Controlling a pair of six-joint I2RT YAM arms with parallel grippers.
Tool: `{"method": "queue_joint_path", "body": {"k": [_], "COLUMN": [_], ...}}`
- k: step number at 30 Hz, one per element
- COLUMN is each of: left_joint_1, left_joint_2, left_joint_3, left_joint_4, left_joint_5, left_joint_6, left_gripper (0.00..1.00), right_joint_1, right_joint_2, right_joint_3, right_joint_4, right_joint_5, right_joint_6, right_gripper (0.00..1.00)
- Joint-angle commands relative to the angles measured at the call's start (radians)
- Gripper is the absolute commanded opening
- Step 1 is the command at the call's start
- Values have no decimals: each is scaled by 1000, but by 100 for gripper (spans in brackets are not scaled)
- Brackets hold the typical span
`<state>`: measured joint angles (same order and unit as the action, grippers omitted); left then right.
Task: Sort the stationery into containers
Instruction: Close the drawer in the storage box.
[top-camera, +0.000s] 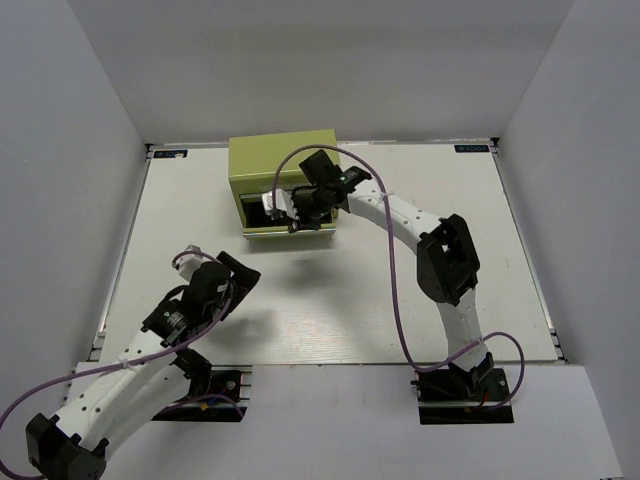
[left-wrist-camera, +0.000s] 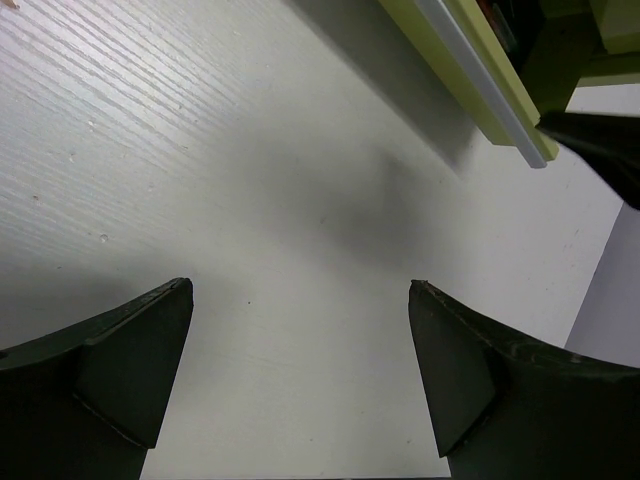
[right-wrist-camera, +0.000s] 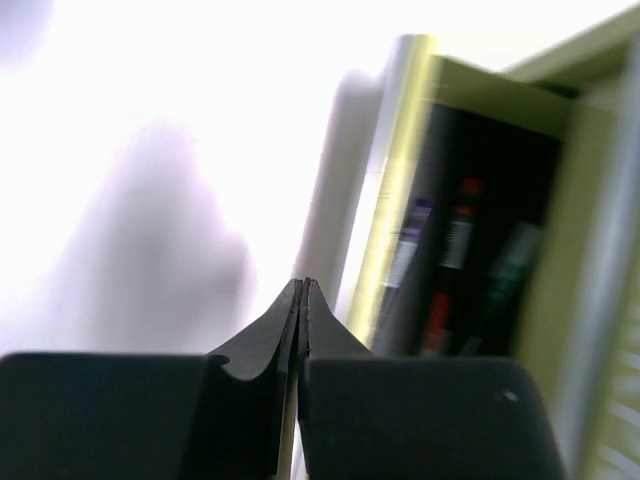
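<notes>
Top: right end effector (top-camera: 293, 212) sits at the open drawer (top-camera: 270, 233) of the tool chest (top-camera: 283, 160) and is the nearer arm; left end effector (top-camera: 240, 285) is well apart.
Left wrist: jaws wide over the worktop (left-wrist-camera: 250, 200).
Right wrist: jaws pinched together, holding nothing; blurred pens (right-wrist-camera: 455, 270) lie parallel to the drawer front, just right of the tips.

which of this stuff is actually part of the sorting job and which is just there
Part of the job:
green chest
its open drawer
pens inside it, blurred
right fingers, shut, at the drawer
left fingers, open over the table

Just there:
white table
purple cables on the arms
</notes>
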<state>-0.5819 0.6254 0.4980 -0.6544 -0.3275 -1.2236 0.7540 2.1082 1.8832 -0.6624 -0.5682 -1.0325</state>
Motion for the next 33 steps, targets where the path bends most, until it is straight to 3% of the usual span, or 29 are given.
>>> {"method": "queue_joint_path", "body": {"k": [1,8,20,28,33], "left_joint_1": [2,2,2,2,2], "left_joint_2": [19,28,39,48,57], "left_joint_3": [8,8,8,8,17], "left_joint_4": [19,39,39,48,48], "left_joint_5": [8,8,-1,-1,-1], "left_joint_6": [4,13,22,22,22], "left_gripper": [99,99,99,99,99], "right_joint_1": [4,8,7,8,10], "right_joint_2": [-11,61,188,191,202], "right_joint_3": [13,7,48,-7,-19], "right_joint_4": [-169,-44,306,552,615], "right_joint_5": [-117,16,510,717,798], "right_joint_6": [-106,-18,213,218,200], "right_gripper": [0,0,0,0,0]}}
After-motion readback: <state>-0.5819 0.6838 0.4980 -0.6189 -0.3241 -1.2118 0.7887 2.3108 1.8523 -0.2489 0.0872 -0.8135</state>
